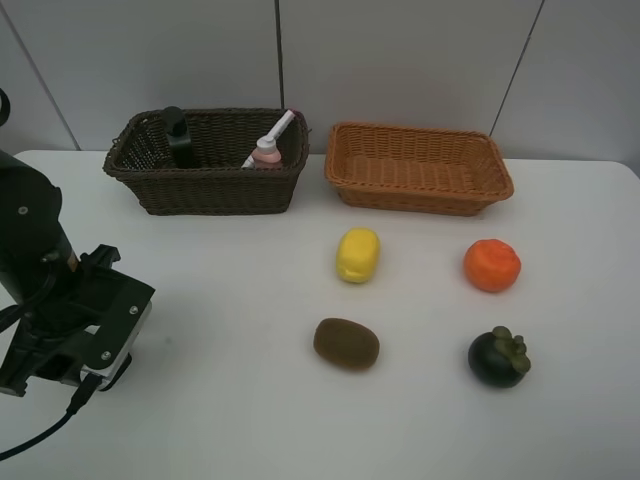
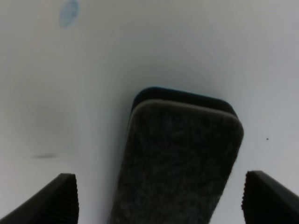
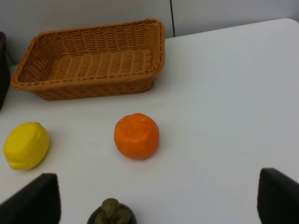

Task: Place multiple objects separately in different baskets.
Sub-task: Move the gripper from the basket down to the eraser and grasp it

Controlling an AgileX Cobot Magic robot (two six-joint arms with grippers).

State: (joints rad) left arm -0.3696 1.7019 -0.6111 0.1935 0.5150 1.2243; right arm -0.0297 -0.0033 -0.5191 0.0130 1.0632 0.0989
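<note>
My left gripper (image 1: 100,368) is low over the table at the front left. In the left wrist view it (image 2: 161,200) is open, with the dark flat eraser block (image 2: 177,158) lying on the table between the two fingers (image 2: 60,200), apart from both. The dark brown basket (image 1: 210,190) holds the black pump bottle (image 1: 180,138), the marker (image 1: 280,128) and the pink bottle (image 1: 267,152). The orange-tan basket (image 1: 420,195) is empty. Lemon (image 1: 358,255), orange (image 1: 492,265), kiwi (image 1: 346,343) and mangosteen (image 1: 499,358) lie on the table. My right gripper (image 3: 159,200) is open and empty, held high in front of the mangosteen (image 3: 112,212).
The right wrist view shows the orange-tan basket (image 3: 88,88), the orange (image 3: 136,136) and the lemon (image 3: 26,145) on the white table. The two baskets stand side by side at the table's back edge, against a grey wall. The right arm is outside the exterior view.
</note>
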